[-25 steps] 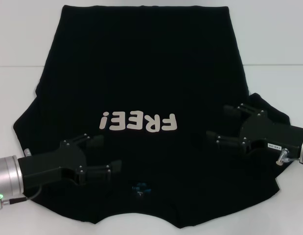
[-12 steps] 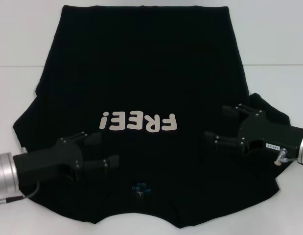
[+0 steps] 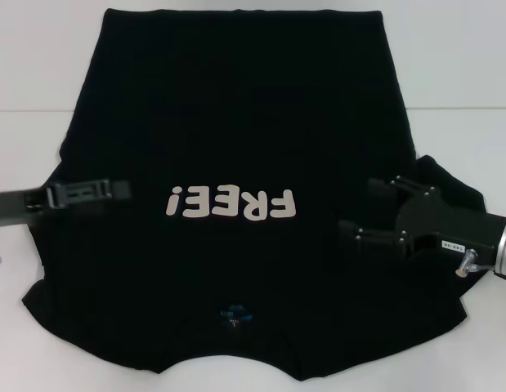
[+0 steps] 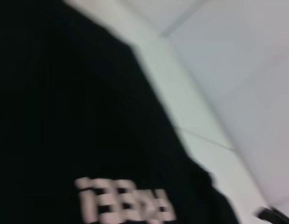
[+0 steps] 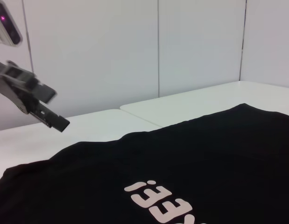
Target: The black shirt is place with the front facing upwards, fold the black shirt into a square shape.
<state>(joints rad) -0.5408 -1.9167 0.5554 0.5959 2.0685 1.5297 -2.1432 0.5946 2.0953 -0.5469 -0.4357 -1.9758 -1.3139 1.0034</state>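
Left claw (image 3: pixel 114 191) is hovering at nine o'clock, wide open; right claw (image 3: pixel 371 211) is gaping, empty, over the black shirt (image 3: pixel 236 106). You're risking lopsided grabs, skewing the fold.

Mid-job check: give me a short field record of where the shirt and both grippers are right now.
shirt: black shirt spread flat, front up, pale FREE! lettering showing, no fold made yet
neck label: small blue label near the robot-side edge
left gripper: left gripper over the shirt's left side, level with the lettering, seen edge-on
right gripper: right gripper jaws open, over the shirt's right side
surface: white table
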